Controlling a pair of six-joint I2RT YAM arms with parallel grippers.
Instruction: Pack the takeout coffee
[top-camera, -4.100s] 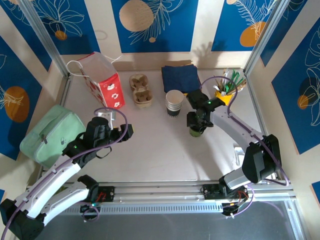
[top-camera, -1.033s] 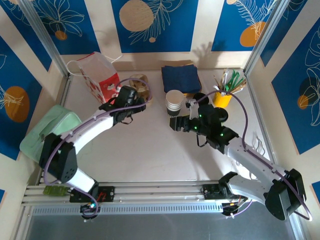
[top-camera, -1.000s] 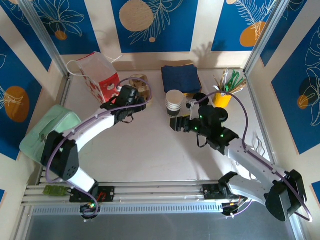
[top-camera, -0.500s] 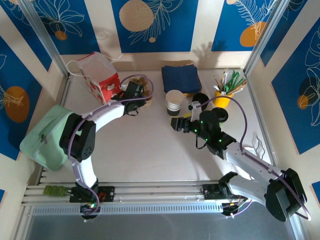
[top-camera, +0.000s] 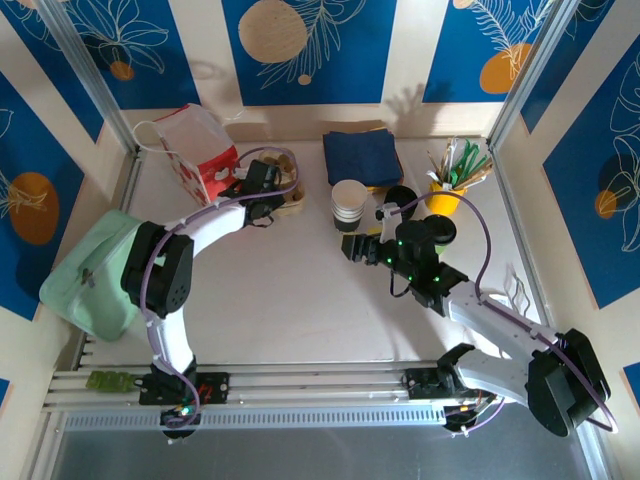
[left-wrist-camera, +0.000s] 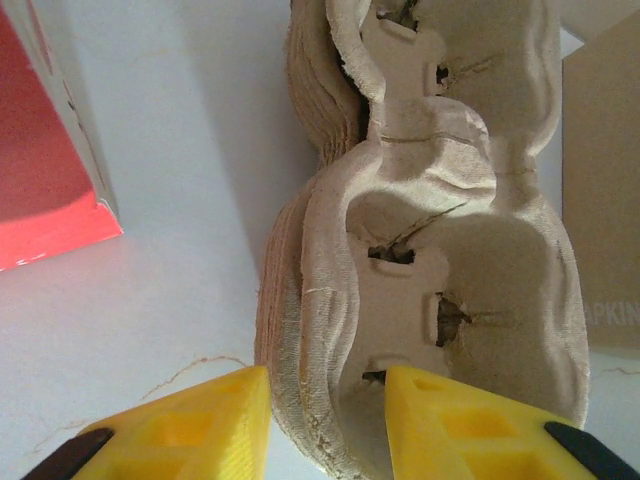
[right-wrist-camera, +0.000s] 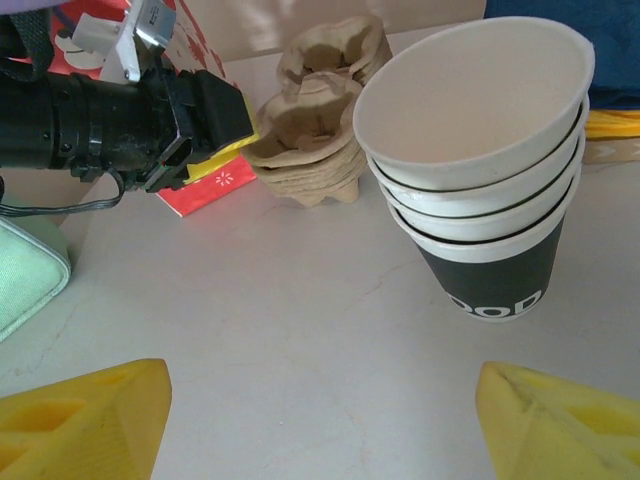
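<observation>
A stack of paper cups (top-camera: 348, 205) stands mid-table; the top one, white inside (right-wrist-camera: 480, 110), is empty. My right gripper (top-camera: 358, 247) is raised above the table just in front of that stack, jaws wide open (right-wrist-camera: 320, 430), nothing between them. My left gripper (top-camera: 262, 185) is at a stack of pulp cup carriers (left-wrist-camera: 450, 270). Its yellow fingers (left-wrist-camera: 170, 430) straddle the near rim of the top carrier, one outside the stack and one inside the well. A narrow gap still shows at the inner finger, and the left gripper (left-wrist-camera: 325, 420) is closing.
A red and white gift bag (top-camera: 200, 160) stands open left of the carriers. A green pouch (top-camera: 95, 265) lies at the left edge. Navy napkins (top-camera: 362, 155), a yellow cup of stirrers (top-camera: 447, 190) and black lids (top-camera: 401, 196) sit behind and right of the cups.
My left gripper has pushed forward onto the carrier stack and its jaws have narrowed over the rim. The right gripper has shifted and risen a little and stays open.
</observation>
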